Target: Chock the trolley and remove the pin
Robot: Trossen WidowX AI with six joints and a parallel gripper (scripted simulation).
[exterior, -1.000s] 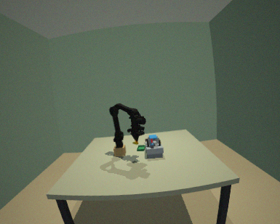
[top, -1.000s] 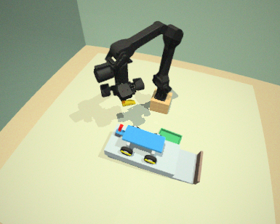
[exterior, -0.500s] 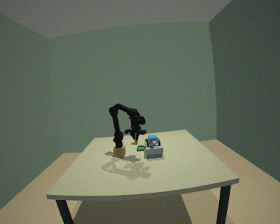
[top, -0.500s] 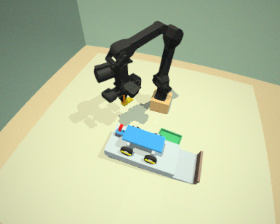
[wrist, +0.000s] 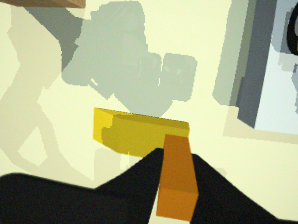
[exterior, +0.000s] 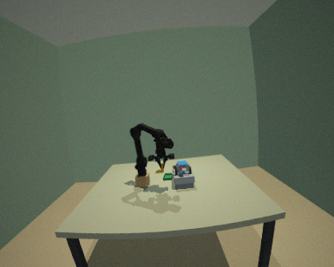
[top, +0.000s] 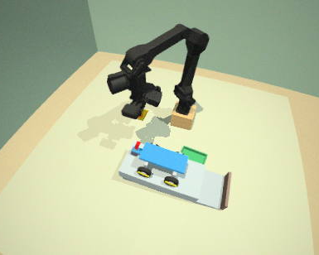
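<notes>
My gripper [top: 142,108] [exterior: 162,167] [wrist: 175,158] is shut on the orange handle [wrist: 178,167] of the yellow chock [top: 144,114] [exterior: 159,172] [wrist: 142,134]. It holds the chock above the table, off the ramp's pin end and on the arm's side. The chock's black rubber base cannot be made out. The blue trolley [top: 163,157] [exterior: 182,163] stands on the grey ramp [top: 194,182] [exterior: 183,182] [wrist: 272,107]. The red-headed stop pin [top: 137,145] [exterior: 180,167] is upright at the trolley's uphill end. The green tray [top: 195,156] [exterior: 167,177] lies beside the ramp and looks empty.
The arm's wooden base block [top: 181,120] [exterior: 142,179] [wrist: 55,2] stands behind the ramp, across from the tray. A brown end board [top: 226,191] stands at the ramp's low end. A trolley wheel shows at the wrist view's right edge.
</notes>
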